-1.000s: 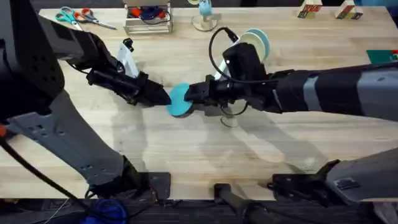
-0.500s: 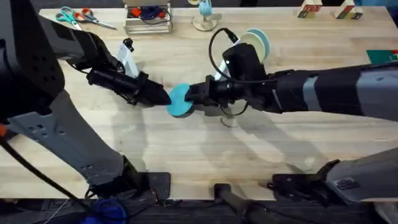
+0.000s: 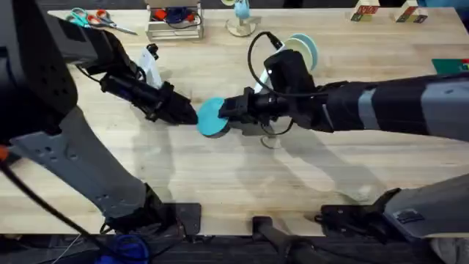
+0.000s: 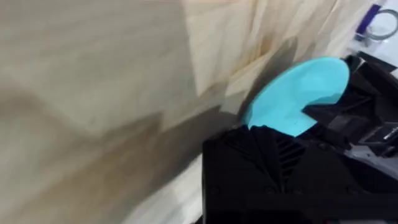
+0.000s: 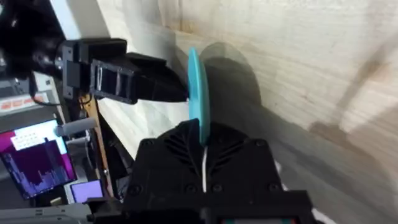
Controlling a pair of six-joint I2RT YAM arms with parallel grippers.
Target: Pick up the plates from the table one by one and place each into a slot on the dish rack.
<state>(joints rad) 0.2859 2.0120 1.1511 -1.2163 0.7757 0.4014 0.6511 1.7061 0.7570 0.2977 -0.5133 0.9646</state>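
A handover, I'd judge — the turquoise plate (image 3: 212,117) hangs above the counter (image 3: 220,183), clenched edge-on by the right claw (image 3: 229,111); the left claw (image 3: 192,115) is only beside it, not gripping. Next: the dish rack (image 3: 297,51) beyond.

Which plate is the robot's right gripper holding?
The turquoise plate, held on edge by the right gripper alone. The other plates stand farther back on the table, untouched.
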